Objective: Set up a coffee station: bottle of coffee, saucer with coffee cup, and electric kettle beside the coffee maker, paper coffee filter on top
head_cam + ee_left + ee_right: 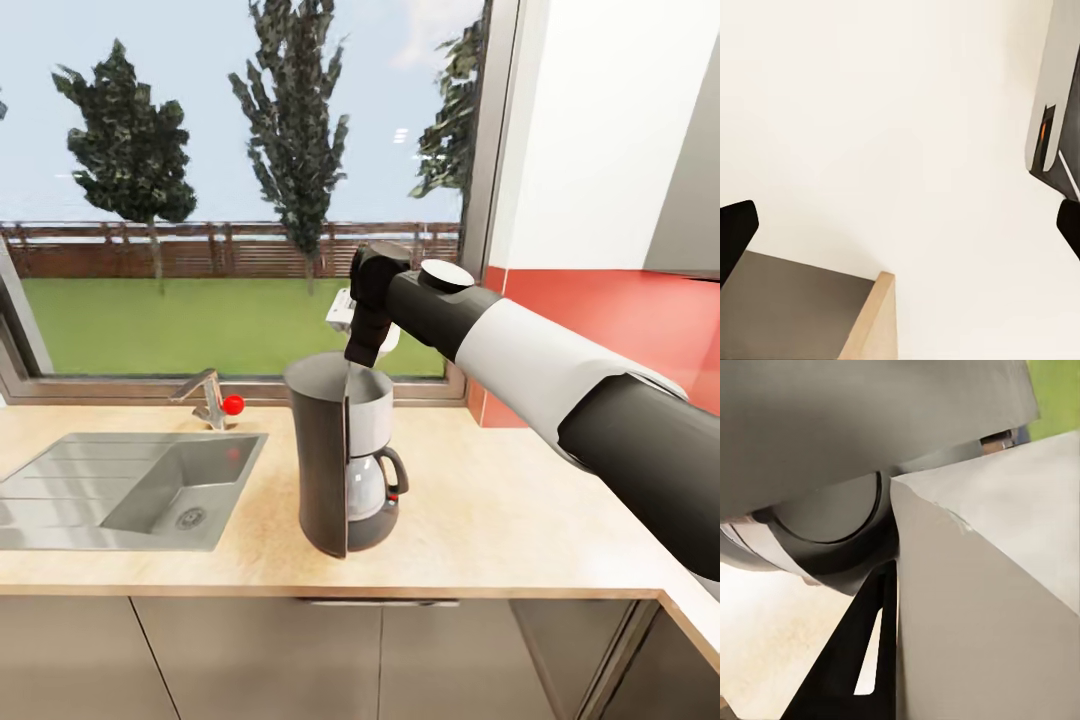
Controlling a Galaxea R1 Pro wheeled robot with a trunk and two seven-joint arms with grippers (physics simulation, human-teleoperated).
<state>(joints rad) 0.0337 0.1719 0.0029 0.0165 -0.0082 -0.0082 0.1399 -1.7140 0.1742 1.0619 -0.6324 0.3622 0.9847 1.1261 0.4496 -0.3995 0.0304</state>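
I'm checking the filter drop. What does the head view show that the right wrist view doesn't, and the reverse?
Head view: the sink, tap, window, and the right pincer above the whole coffee maker. Right wrist view: the paper coffee filter close up, a broad folded sheet beside a pincer finger. Both: the coffee maker's top, the kitchen countertop, grass outside.

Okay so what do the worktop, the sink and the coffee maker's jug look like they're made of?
The worktop looks like pale wood-look laminate with a matte finish: beige, faintly speckled, with a darker front edge. The sink looks like brushed steel, an even dull grey with soft sheen. The coffee maker has a dark grey body, probably plastic, and its jug looks like clear glass, since you can see through it.
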